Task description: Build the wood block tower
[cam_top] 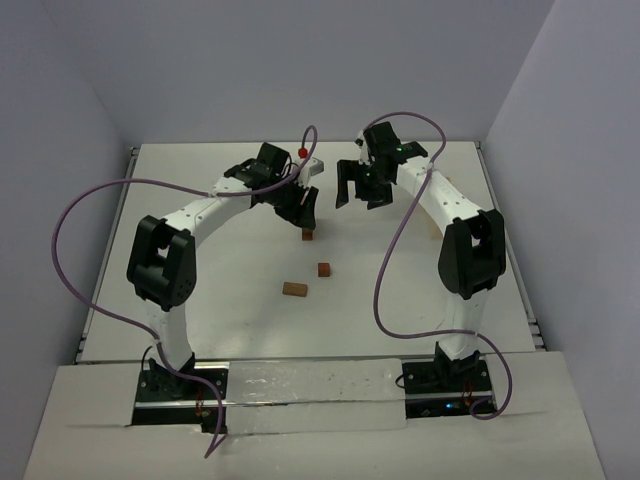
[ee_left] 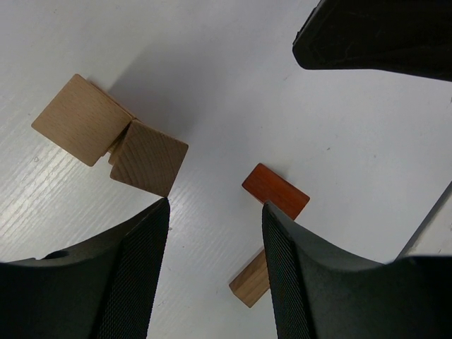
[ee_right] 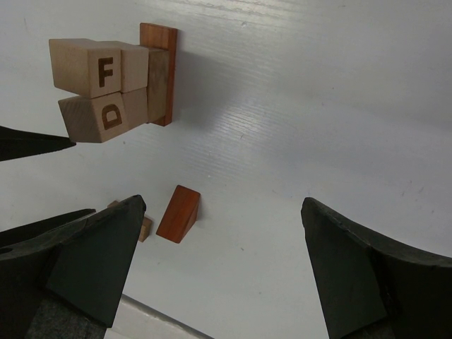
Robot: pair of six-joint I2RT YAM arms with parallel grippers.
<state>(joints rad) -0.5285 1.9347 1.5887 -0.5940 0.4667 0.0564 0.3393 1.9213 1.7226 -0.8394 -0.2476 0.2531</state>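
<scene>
1. On the white table (cam_top: 250,320), toward its far middle, I see the tower (cam_top: 307,235). It is a small stack standing just beside the tips of the left gripper (cam_top: 305,208), on the side nearer the arm bases.
2. Through the right wrist camera I read the tower (ee_right: 106,92) as four layers. There is a flat red-brown base piece (ee_right: 161,70), a tan layer on it, then two plain cubes, and two lettered cubes side by side at the top. One cube is marked F (ee_right: 99,67) and the other D (ee_right: 102,116).
3. Through the left wrist camera I look down on the tower (ee_left: 78,120). The two cube tops show as tan squares meeting at a corner, turned slightly out of line with each other.
4. The left gripper (ee_left: 215,205) is released. Its fingers (ee_left: 134,282) stand apart with nothing held between them. The tower lies just beyond the tip of the finger on the left of that view, outside the gap.
5. The right gripper (ee_right: 223,203) is spread wide and grasps nothing. I see it (cam_top: 360,190) hanging to the right of the tower, close to the left gripper.
6. Two loose pieces lie nearer the arm bases. A red-brown block (cam_top: 324,269) and a tan bar (cam_top: 294,289) sit apart from each other and from the tower.
</scene>
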